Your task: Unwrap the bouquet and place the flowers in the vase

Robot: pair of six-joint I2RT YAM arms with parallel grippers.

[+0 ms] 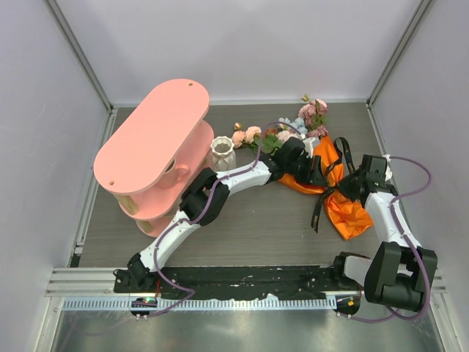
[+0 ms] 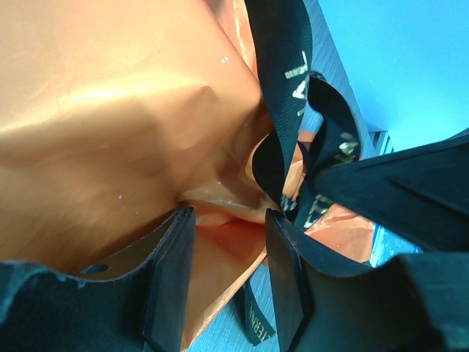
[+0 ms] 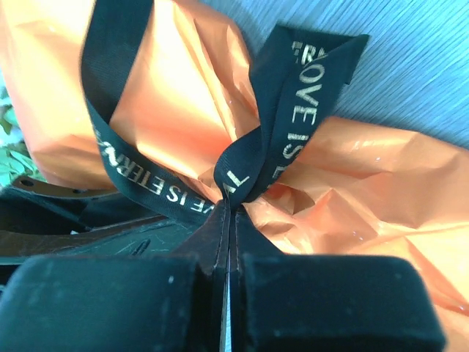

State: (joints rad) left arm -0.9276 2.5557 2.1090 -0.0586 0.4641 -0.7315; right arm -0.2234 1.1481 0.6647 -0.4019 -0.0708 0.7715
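The bouquet (image 1: pixel 350 214) lies on the table right of centre, its orange paper cone pointing toward the near right. Its flowers (image 1: pixel 245 136), pink, peach and pale blue, spread out at the far end. A black printed ribbon (image 3: pixel 293 110) is tied round the cone. My left gripper (image 2: pixel 229 220) (image 1: pixel 314 172) is part open around the bouquet, with orange paper (image 2: pixel 110 110) filling the space between its fingers. My right gripper (image 3: pixel 231 205) (image 1: pixel 346 187) is shut on the ribbon at the knot. The white ribbed vase (image 1: pixel 223 154) stands upright left of the flowers.
A pink two-tier shelf (image 1: pixel 150 136) stands at the far left, with a cup (image 1: pixel 170 172) inside it, close to the vase. A loose ribbon tail (image 1: pixel 317 214) trails toward the near edge. A metal rail (image 1: pixel 242 282) runs along the front.
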